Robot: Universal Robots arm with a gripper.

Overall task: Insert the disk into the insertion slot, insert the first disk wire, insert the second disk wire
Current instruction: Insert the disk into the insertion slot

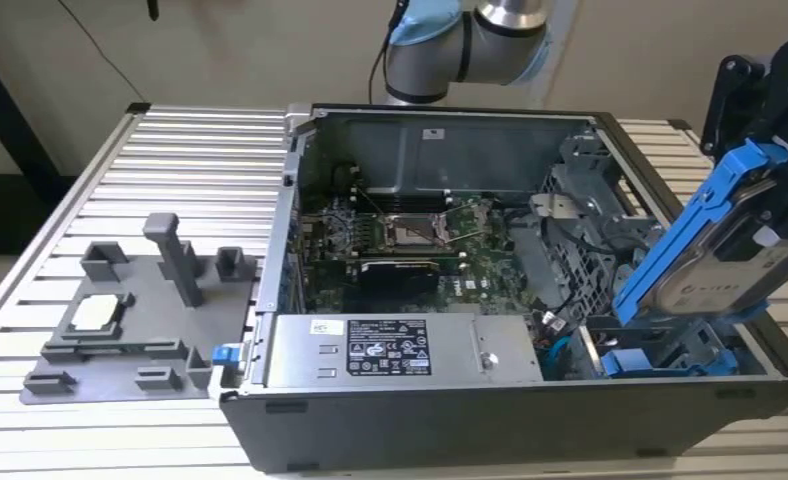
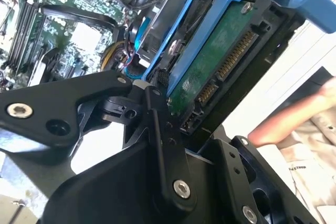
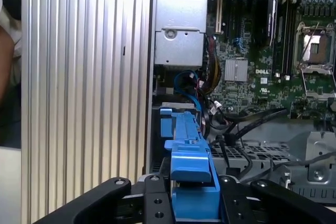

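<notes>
Fingers (image 3: 156,203) clamp the blue-framed flat silver disk (image 1: 722,268), tilted over the insertion slot (image 1: 657,360).

Exterior view: high, angled down onto the open computer case (image 1: 501,435) on the slatted surface (image 1: 194,150), mid-range. Both wrist views sit close behind the hand (image 3: 191,205), sharing the disk (image 3: 186,129) and motherboard (image 3: 252,82).
</notes>
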